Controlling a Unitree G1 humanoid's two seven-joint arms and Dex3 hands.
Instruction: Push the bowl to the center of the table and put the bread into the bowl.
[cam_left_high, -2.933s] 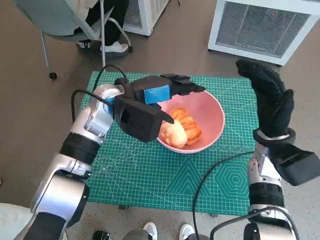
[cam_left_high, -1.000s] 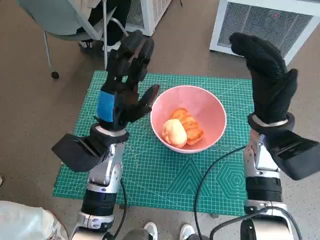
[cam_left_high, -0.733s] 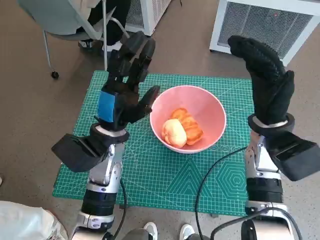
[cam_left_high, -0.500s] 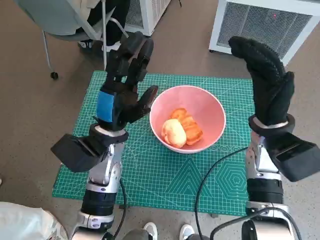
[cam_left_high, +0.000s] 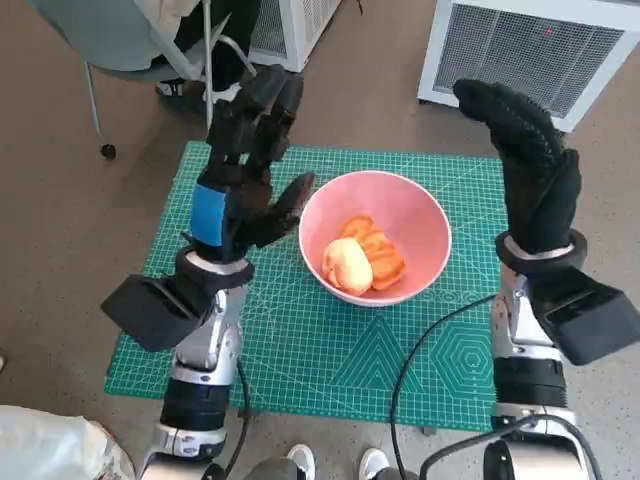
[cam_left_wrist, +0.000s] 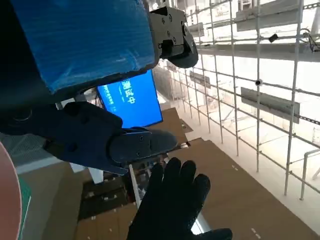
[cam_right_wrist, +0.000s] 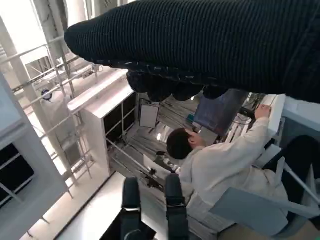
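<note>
My left hand (cam_left_high: 245, 170) stood raised at left of centre in the head view, fingers spread, holding nothing. My right hand (cam_left_high: 530, 165) was up at the right edge, fingers apart, likewise empty. The pink bowl (cam_left_high: 425, 215) sat mid-frame on the green mat (cam_left_high: 330, 345), bread (cam_left_high: 362, 262) inside it.
</note>
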